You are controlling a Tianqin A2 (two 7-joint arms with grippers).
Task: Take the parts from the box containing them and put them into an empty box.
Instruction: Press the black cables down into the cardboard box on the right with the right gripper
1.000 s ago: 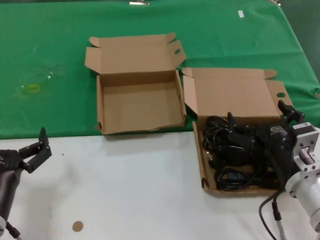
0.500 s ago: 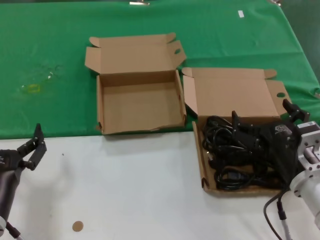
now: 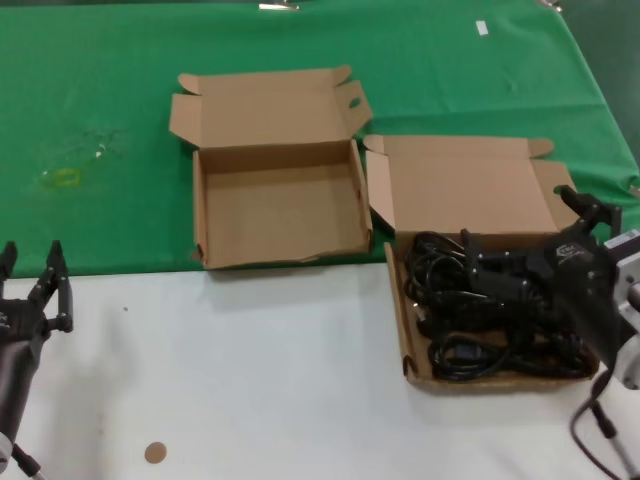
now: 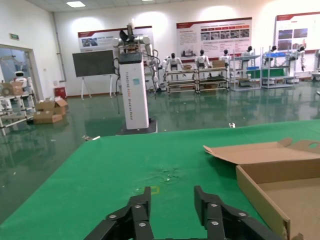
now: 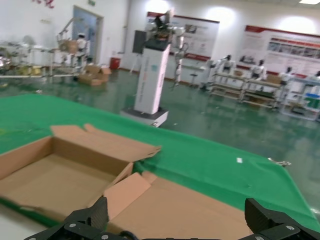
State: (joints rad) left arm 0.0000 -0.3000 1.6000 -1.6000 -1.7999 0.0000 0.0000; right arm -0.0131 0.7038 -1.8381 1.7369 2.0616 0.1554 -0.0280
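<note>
Nothing moved yet: every cable (image 3: 478,318) sits in the full box (image 3: 408,345), empty box (image 3: 280,215) at ten o'clock bare.
My right pincer (image 3: 530,240) hangs spread over the cables, gripping nothing; my left pincer (image 3: 32,272) is closing at eight o'clock.

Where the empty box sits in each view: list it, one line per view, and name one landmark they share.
Head view: the empty box lies open left of centre on the green cloth, beside the box of cables.
Left wrist view: only its near corner and lid show at the right edge, beyond the left end effector.
Right wrist view: it fills the lower left.
Shared landmark: the green cloth.
</note>
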